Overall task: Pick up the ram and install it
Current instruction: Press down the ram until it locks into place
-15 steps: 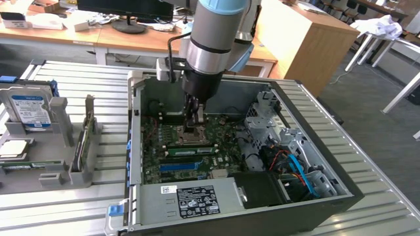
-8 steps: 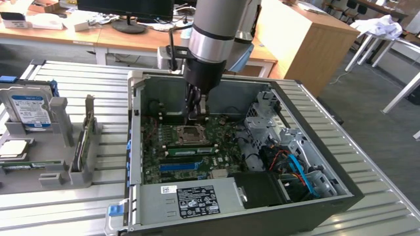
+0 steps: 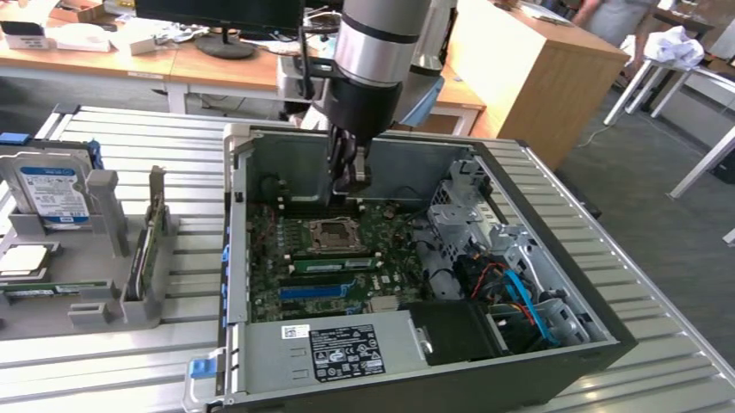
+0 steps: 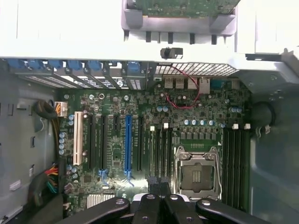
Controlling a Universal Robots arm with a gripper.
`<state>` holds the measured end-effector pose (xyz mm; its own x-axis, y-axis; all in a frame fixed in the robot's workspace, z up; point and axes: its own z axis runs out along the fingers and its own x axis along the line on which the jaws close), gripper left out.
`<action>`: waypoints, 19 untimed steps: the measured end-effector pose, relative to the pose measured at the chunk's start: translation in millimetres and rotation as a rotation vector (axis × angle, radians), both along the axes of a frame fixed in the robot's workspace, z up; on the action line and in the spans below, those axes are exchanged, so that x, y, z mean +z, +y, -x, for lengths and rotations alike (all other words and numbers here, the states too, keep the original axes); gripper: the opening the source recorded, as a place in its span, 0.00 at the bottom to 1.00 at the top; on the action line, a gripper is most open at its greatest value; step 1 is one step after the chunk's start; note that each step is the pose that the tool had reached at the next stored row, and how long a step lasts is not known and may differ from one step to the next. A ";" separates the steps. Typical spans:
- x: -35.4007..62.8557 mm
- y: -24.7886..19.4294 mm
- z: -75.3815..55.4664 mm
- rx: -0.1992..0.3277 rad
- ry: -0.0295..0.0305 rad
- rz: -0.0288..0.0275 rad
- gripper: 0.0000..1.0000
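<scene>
A green ram stick (image 3: 333, 262) with a white label stands on edge in a motherboard slot, between the CPU socket (image 3: 333, 234) and the blue slot (image 3: 310, 292). My gripper (image 3: 354, 191) hangs inside the open computer case, above the motherboard and apart from the ram. In the wrist view its black finger links (image 4: 149, 201) are drawn close together and the gripper (image 4: 159, 198) is shut, with nothing clearly held. The wrist view looks down on the CPU socket (image 4: 196, 172), the blue slot (image 4: 127, 144) and the dark memory slots (image 4: 159, 149) straight ahead of the fingers.
The case walls (image 3: 236, 224) and a drive cage with blue and red cables (image 3: 505, 275) box in the motherboard. At the exterior view's left, a grey fixture (image 3: 103, 215) holds a hard drive (image 3: 52, 194), an upright card (image 3: 153, 228) and a flat green board (image 3: 29, 291).
</scene>
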<state>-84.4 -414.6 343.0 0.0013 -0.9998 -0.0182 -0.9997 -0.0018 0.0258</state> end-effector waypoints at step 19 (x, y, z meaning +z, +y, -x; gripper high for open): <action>9.5 0.0 -15.5 0.000 0.0001 0.0000 0.11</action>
